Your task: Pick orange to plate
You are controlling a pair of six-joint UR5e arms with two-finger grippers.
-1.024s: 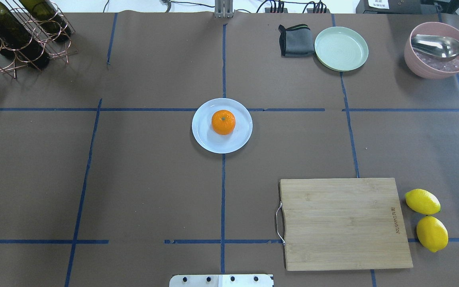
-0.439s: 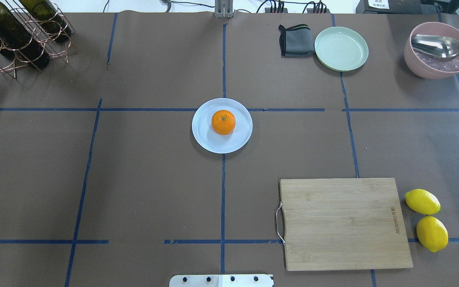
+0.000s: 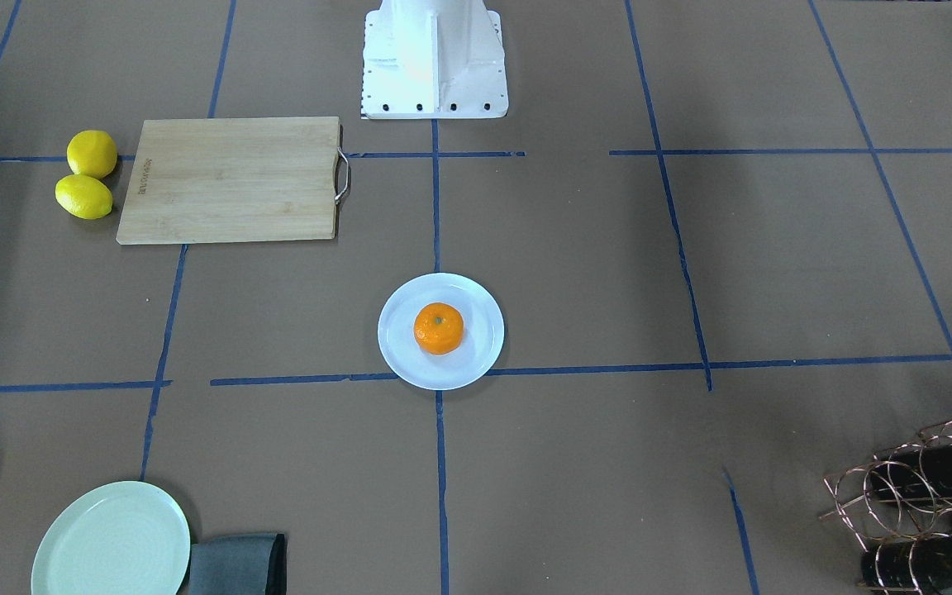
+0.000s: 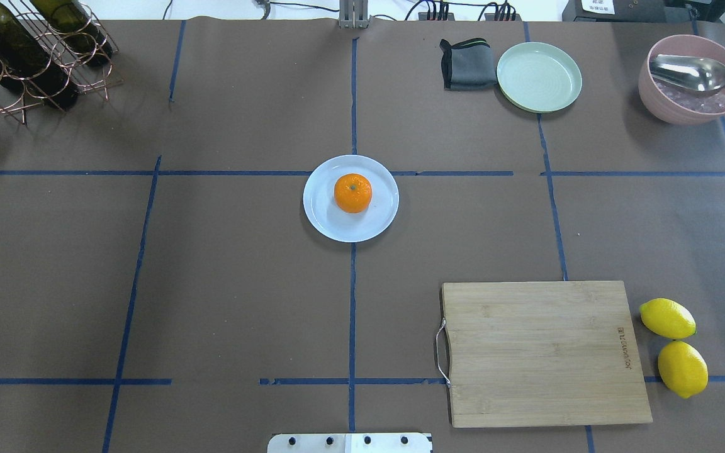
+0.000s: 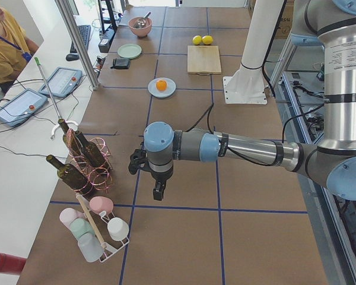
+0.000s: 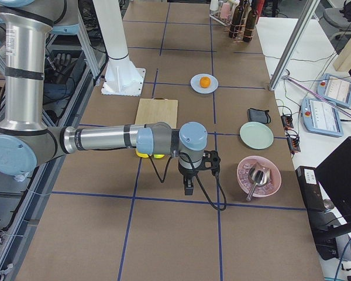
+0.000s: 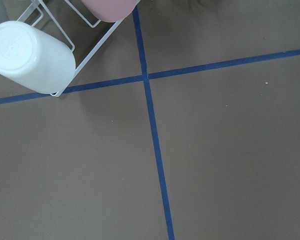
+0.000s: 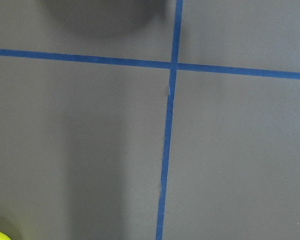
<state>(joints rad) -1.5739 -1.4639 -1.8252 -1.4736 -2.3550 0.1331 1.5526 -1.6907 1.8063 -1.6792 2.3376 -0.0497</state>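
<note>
On the plate (image 4: 326, 217) rests the orange (image 4: 353, 192).

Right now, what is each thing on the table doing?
Small round orange: sitting on the round white plate.
Round white plate: holding the orange.
Pale green plate: empty.
Wooden cutting board: bare.
Pink bowl: metal spoon inside.
Grey cloth: folded.
Left hand: cannot tell open or shut.
Right hand: cannot tell either.
</note>
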